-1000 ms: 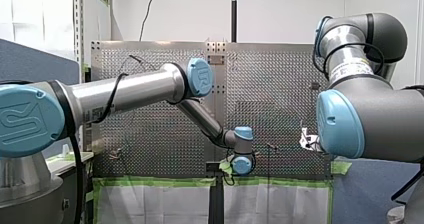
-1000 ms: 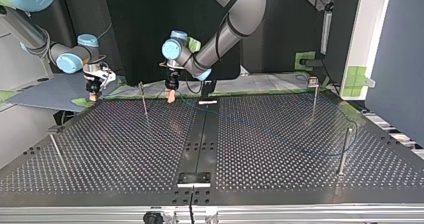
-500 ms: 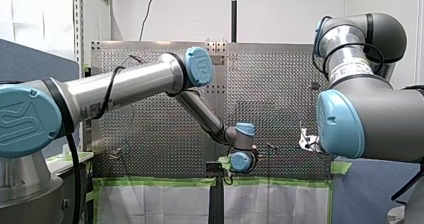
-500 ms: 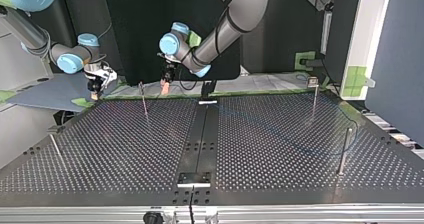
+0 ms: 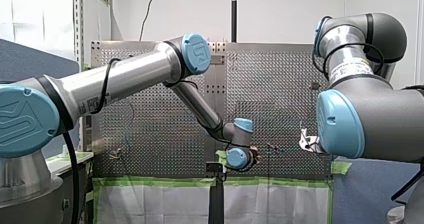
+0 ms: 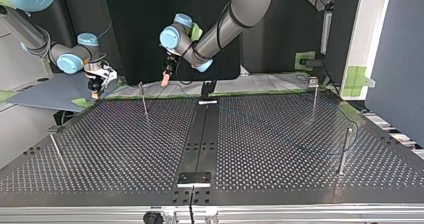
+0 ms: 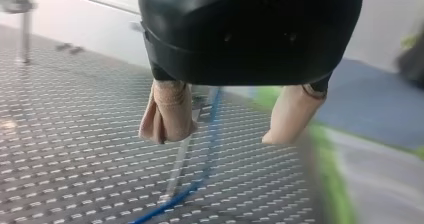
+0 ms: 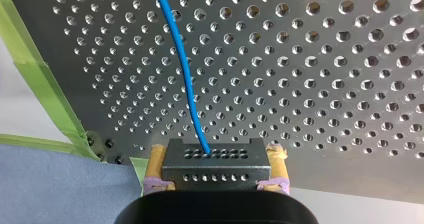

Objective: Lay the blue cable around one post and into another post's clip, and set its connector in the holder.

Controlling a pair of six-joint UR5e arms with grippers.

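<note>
My left gripper (image 7: 216, 138) hangs open above the perforated table (image 7: 65, 149), with nothing between its beige pads (image 7: 167, 114). Below the gap, the blue cable (image 7: 212, 119) runs along the plate beside a thin metal post (image 7: 179, 161). In the top view this gripper (image 6: 164, 77) is off the table near the far edge, next to a post (image 6: 143, 98). My right gripper (image 8: 214, 181) is shut on the black connector block (image 8: 212, 163), and the blue cable (image 8: 184, 74) leads away from it over the plate. This gripper (image 6: 96, 85) sits at the top view's far left corner.
More posts stand at the top view's right (image 6: 314, 91), (image 6: 344, 149) and near left (image 6: 55, 149). A small holder plate (image 6: 194, 178) lies on the centre strip near the front edge, another bracket (image 6: 207, 101) at the far edge. Green tape (image 8: 35, 79) lines the table border.
My left gripper has lifted off the table and drifted toward the top view's left and far edge. The right arm has not moved.
</note>
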